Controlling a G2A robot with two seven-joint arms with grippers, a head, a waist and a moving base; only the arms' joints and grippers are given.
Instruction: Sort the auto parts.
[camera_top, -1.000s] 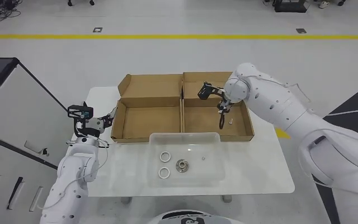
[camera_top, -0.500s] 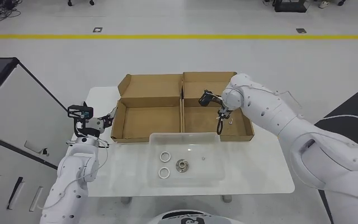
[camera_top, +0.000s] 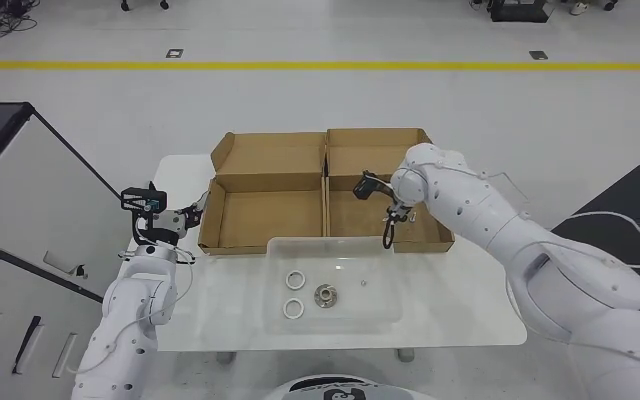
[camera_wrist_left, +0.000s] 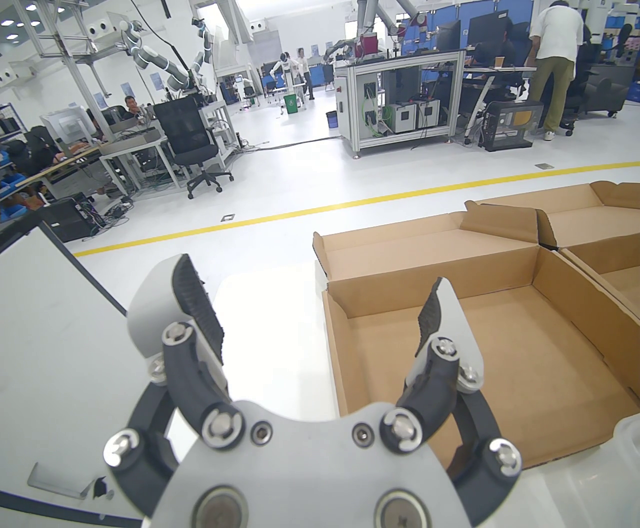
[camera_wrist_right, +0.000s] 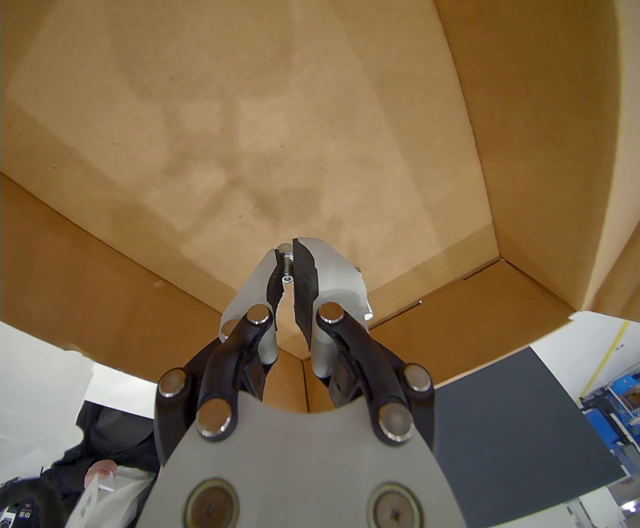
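My right gripper (camera_top: 388, 236) hangs inside the right cardboard box (camera_top: 352, 216), close to its front wall. It is shut on a small silver bolt (camera_wrist_right: 285, 260) pinched between the tips, above the box floor (camera_wrist_right: 200, 125). My left gripper (camera_top: 196, 212) rests open at the table's left side, just outside the left cardboard box (camera_top: 262, 216), with nothing between its fingers (camera_wrist_left: 197, 295). The clear plastic tray (camera_top: 335, 244) in front of the boxes holds two white rings (camera_top: 296, 279), a metal hub (camera_top: 325, 295) and a tiny part (camera_top: 365, 282).
Both boxes stand side by side at the back of the white table (camera_top: 470, 310), flaps open. The left box (camera_wrist_left: 500, 350) has a bare floor. A white panel (camera_top: 40, 200) leans off the table's left edge.
The right gripper has moved down into the right box with the bolt still held. The left arm has stayed put.
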